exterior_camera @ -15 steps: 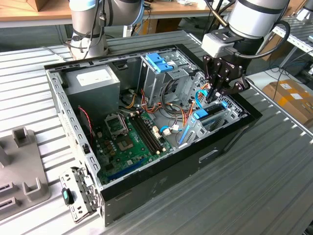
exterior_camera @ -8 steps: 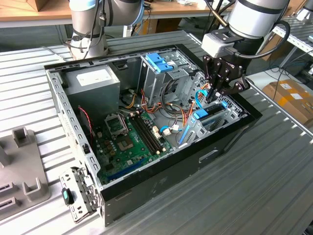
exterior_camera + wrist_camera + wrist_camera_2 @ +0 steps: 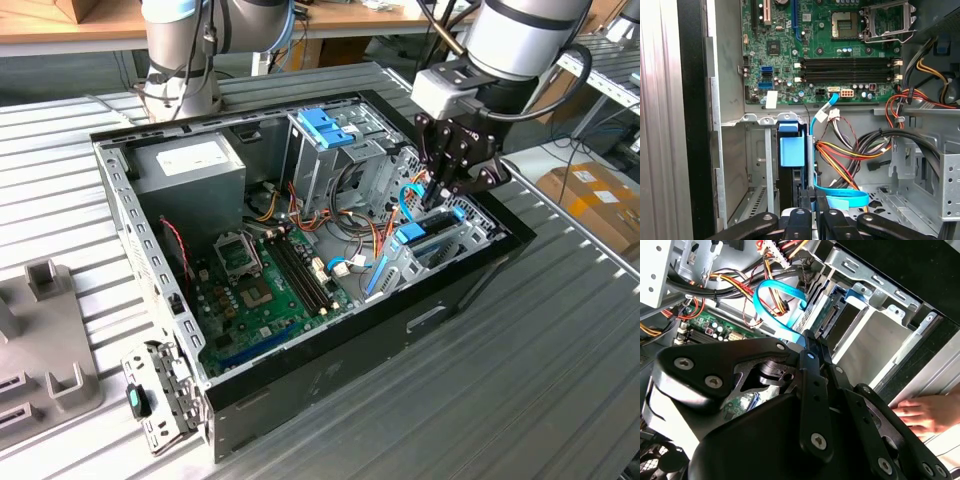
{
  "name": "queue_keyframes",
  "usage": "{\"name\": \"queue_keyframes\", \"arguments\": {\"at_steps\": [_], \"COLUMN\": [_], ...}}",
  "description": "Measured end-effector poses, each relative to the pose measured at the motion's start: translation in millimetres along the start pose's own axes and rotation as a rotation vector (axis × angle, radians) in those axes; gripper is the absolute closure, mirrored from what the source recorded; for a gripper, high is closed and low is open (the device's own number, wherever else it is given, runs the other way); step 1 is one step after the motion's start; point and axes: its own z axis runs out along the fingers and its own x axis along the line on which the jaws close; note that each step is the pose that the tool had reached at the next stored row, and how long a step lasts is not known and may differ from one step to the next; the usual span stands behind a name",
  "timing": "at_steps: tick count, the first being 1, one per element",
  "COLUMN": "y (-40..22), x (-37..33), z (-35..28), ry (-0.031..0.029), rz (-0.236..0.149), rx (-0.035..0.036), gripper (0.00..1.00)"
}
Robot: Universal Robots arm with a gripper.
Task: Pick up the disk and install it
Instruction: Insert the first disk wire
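The disk (image 3: 412, 235) stands on edge in the drive bay at the corner of the open computer case (image 3: 330, 345), toward the exterior view's right. Its light-blue carrier tab (image 3: 792, 151) sticks up from the slot in the first wrist view. In the second wrist view, its grey metal face (image 3: 865, 340) and connector edge lie inside the bay. My gripper (image 3: 442, 196) hangs just above the disk's end, fingers (image 3: 811, 367) shut on a blue flat cable. The cable (image 3: 775, 300) loops right beside the fingertips.
A hand (image 3: 925, 412) is out beyond the case edge. Inside the case are a grey power-supply box (image 3: 195, 165), an upright metal cage with a blue bracket (image 3: 325, 125), the motherboard (image 3: 265, 285) and cable bundles (image 3: 855, 150). A second arm's base (image 3: 180, 70) stands behind.
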Motion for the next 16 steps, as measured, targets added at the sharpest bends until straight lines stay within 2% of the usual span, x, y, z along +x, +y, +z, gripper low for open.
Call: {"name": "queue_keyframes", "arguments": {"at_steps": [8,13,16], "y": [0.1,0.0,-0.2], "x": [0.2,4.2,7.1], "z": [0.3,0.4,1.1], "ry": [-0.0002,0.0,-0.0001], "rz": [0.0,0.0,0.0], "rx": [0.0006,0.0006,0.0044], "gripper": [0.84,0.84,0.84]}}
